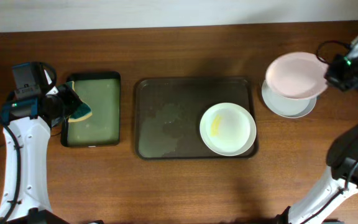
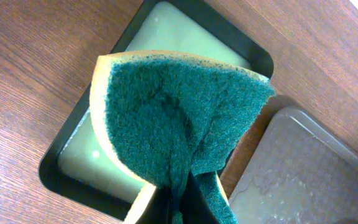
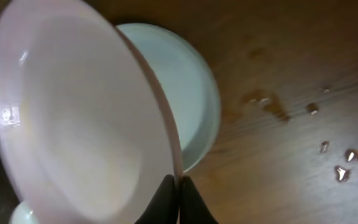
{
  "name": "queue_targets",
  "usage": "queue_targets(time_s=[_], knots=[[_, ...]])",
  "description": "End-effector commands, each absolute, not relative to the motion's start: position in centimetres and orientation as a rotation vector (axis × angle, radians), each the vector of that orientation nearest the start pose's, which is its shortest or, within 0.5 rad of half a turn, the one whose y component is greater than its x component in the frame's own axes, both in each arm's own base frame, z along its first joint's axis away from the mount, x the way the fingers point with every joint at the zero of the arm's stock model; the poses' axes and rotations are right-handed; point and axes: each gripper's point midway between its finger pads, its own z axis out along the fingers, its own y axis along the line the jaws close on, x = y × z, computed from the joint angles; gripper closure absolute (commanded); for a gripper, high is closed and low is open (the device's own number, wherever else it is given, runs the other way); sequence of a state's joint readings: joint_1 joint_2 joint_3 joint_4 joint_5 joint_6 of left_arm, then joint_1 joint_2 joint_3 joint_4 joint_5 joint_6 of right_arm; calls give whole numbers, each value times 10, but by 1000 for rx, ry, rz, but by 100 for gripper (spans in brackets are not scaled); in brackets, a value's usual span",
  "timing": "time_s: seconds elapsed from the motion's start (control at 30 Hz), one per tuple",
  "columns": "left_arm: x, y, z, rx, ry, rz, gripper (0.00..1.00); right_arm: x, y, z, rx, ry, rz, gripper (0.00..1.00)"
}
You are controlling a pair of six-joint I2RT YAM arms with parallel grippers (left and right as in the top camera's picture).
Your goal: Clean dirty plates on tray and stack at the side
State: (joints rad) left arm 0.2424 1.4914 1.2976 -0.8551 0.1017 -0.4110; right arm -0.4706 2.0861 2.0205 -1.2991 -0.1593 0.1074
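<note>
The dark brown tray [image 1: 166, 118] lies mid-table with one white plate [image 1: 228, 129] at its right end, a yellow smear on its face. My right gripper [image 1: 329, 70] is shut on the rim of a second plate [image 1: 294, 74] and holds it tilted just above a third plate [image 1: 286, 106] that lies on the table right of the tray. In the right wrist view my fingers [image 3: 179, 186] pinch the held plate [image 3: 73, 118] over the lower plate [image 3: 191, 93]. My left gripper [image 1: 67, 104] is shut on a green and yellow sponge [image 2: 173, 106] over the small black tray [image 1: 95, 112].
The small black tray [image 2: 166, 37] has a greenish floor. The brown tray's wet corner [image 2: 316, 168] shows in the left wrist view. Drops of water [image 3: 337, 165] lie on the wood right of the stacked plates.
</note>
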Motion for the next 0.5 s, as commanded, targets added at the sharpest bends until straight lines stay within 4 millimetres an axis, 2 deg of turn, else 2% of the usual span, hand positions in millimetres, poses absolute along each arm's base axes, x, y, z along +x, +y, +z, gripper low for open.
queue_targets(time_s=[0.0,0.03,0.07,0.1,0.17,0.27,0.3,0.33,0.4,0.43,0.47], knots=[[370,72,187,-773,2469,-201,100,400,-188,117,830,2824,204,96],[370,72,187,-773,2469,-201,100,399,-188,103,837,2829,207,96],[370,72,187,-773,2469,-201,100,398,-188,97,837,2831,209,89],[370,72,187,-773,2469,-201,100,400,-182,91,828,2830,242,43],[370,72,187,-773,2469,-201,100,408,-161,98,789,2813,377,15],[370,72,187,-773,2469,-201,100,418,-115,134,658,2754,652,14],[370,72,187,-773,2469,-201,100,414,-85,154,534,2766,707,15],[370,72,187,-773,2469,-201,100,407,-65,163,426,2796,711,15],[370,72,187,-773,2469,-201,100,392,-28,169,195,2892,643,15],[370,72,187,-773,2469,-201,100,385,-8,162,18,2964,557,15],[370,72,187,-773,2469,-201,100,381,3,153,-68,3013,472,15]])
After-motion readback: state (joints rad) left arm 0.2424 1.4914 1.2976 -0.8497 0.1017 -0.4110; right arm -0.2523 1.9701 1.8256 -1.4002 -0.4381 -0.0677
